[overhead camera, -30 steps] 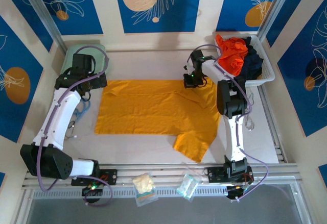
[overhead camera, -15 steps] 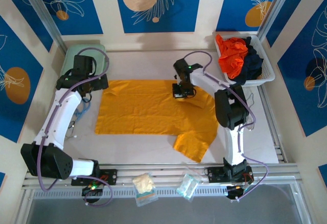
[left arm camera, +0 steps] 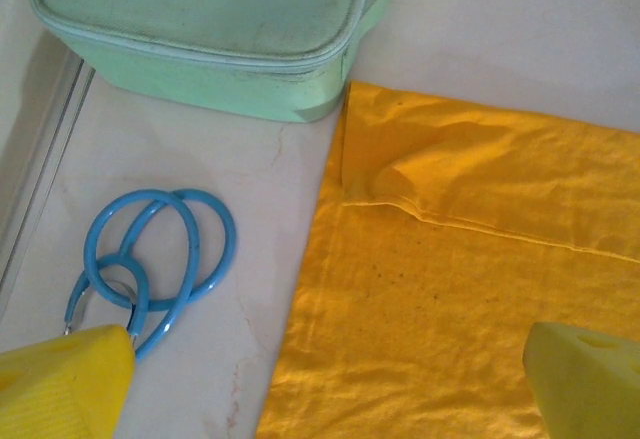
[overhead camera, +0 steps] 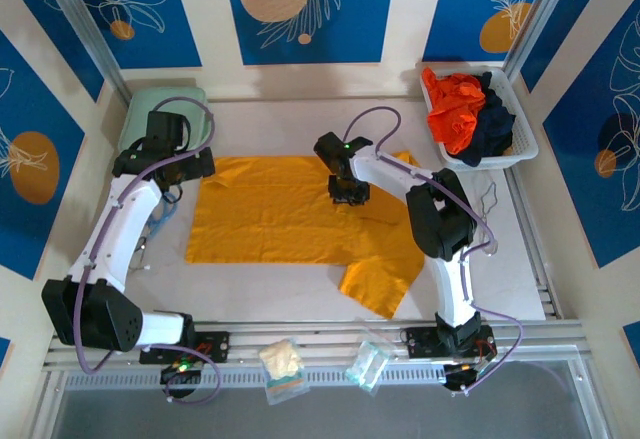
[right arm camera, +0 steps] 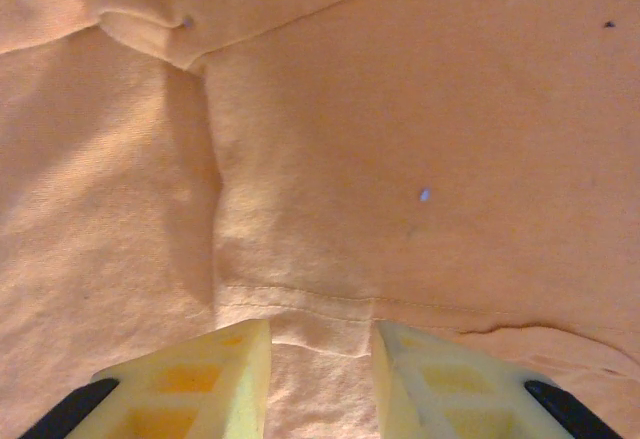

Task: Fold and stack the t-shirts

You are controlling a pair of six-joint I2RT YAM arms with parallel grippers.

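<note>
Over mid yellow t-shirt point(overhead camera: 270, 214) — right jaws, farther left, slightly apart

The spread t-shirt point(overhead camera: 290, 214) lay flat across the middle of the desk point(overhead camera: 250, 284), one sleeve trailing toward the near right. At the far left, the zipped case point(left arm camera: 200, 29) sat just behind the shirt's far-left corner, and the looped cord point(left arm camera: 150, 259) lay on the desk just left of the shirt. The left end effector point(overhead camera: 195, 164) hung by that corner, in front of the case. The right end effector point(overhead camera: 348, 191) sat on the shirt near the middle of its far edge. At the far right, the basket point(overhead camera: 525, 149) held a bunched t-shirt point(overhead camera: 452, 109) on its left and a second bunched t-shirt point(overhead camera: 495, 124) on its right. At the near edge, between the arm bases, a packet point(overhead camera: 283, 362) lay left of another packet point(overhead camera: 367, 364).
</note>
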